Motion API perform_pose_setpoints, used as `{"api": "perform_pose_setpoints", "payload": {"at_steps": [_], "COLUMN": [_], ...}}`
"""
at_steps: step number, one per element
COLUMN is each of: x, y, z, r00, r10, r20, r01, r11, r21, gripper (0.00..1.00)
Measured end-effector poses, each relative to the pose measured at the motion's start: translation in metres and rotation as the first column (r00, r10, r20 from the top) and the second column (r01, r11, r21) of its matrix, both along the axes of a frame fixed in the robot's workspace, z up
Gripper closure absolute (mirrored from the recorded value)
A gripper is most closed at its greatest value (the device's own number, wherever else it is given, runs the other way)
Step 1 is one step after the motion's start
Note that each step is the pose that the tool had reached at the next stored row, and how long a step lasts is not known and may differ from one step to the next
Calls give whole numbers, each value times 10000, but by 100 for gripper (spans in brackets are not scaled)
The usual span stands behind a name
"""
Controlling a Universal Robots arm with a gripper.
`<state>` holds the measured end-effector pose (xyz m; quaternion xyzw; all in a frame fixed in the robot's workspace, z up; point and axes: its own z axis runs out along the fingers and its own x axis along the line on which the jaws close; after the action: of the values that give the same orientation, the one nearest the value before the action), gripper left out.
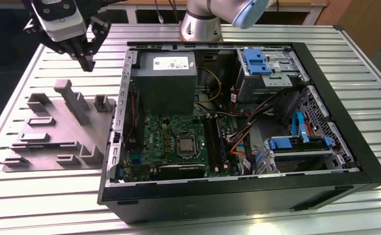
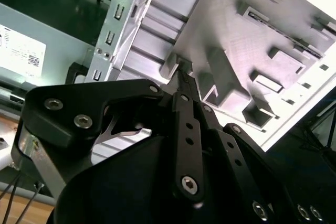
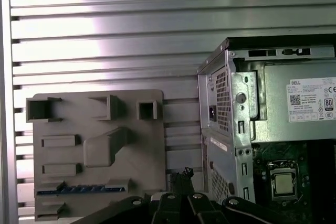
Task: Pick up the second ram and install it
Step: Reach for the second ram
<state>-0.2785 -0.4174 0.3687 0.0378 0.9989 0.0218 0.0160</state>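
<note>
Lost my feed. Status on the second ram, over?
Gripper aloft, shut, empty. Second ram lies in gray fixture. Tall post close beside it.

Place: robotics lab | cues: slatted metal bench (image 1: 366, 73), opened computer case (image 1: 210, 200), robot arm (image 1: 200, 24)

The counter (image 1: 47, 205) gleams: ribbed bare metal, catching hard glare. The grey holder (image 1: 53, 132) looks like matt plastic, finely grained in the second wrist view. The end effector (image 2: 181, 74) is matt black, dotted with shiny steel screw heads. The computer case (image 1: 242, 203) shows a smooth, dull black shell, with bare silvery sheet metal inside. Its drive brackets (image 1: 256, 61) are glossy blue plastic. The second ram (image 3: 81, 188) is a slick, faintly shiny board.
</note>
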Motion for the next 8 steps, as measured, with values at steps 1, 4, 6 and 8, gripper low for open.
{"api": "perform_pose_setpoints", "payload": {"at_steps": [1,4,6,8], "x": [-15,-63,-96,-133], "y": [-11,-42,-60,-79], "z": [-7,-29,-44,-59], "r00": [10000,10000,10000,10000], "r10": [0,-2,0,0], "r20": [0,0,0,0], "r01": [0,2,0,0], "r11": [10000,10000,10000,10000], "r21": [1,0,0,0], "gripper": [90,90,90,90]}}
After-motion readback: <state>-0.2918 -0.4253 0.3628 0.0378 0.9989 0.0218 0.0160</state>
